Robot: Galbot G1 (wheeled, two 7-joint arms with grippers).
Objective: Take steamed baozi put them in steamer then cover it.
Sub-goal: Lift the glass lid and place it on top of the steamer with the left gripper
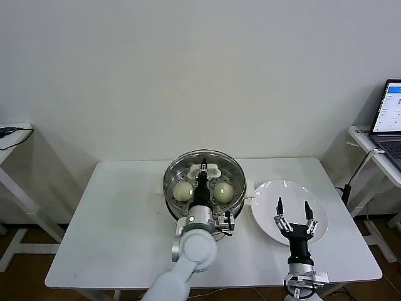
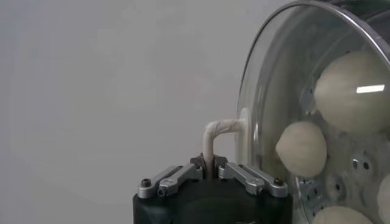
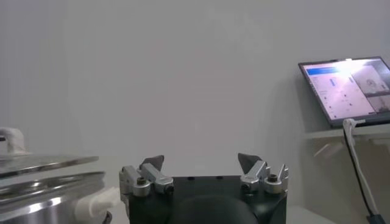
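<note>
The steel steamer (image 1: pixel 172 204) stands mid-table with the round glass lid (image 1: pixel 213 158) over it. My left gripper (image 1: pixel 202 167) is shut on the lid's white handle (image 2: pixel 219 130), pinching it between its fingertips (image 2: pixel 209 163). Through the glass (image 2: pixel 274 85) I see several cream baozi (image 2: pixel 301 148) (image 2: pixel 353 91) on the perforated tray; two show in the head view (image 1: pixel 183 190) (image 1: pixel 223 192). Whether the lid rests fully on the rim I cannot tell. My right gripper (image 1: pixel 292 210) hangs open and empty over the white plate (image 1: pixel 266 194), right of the steamer (image 3: pixel 42 198).
The white plate holds nothing. A laptop (image 3: pixel 347 88) with a cable sits on a side table at the far right (image 1: pixel 391 119). Another side table (image 1: pixel 12 135) stands at the far left. A bare wall lies behind the table.
</note>
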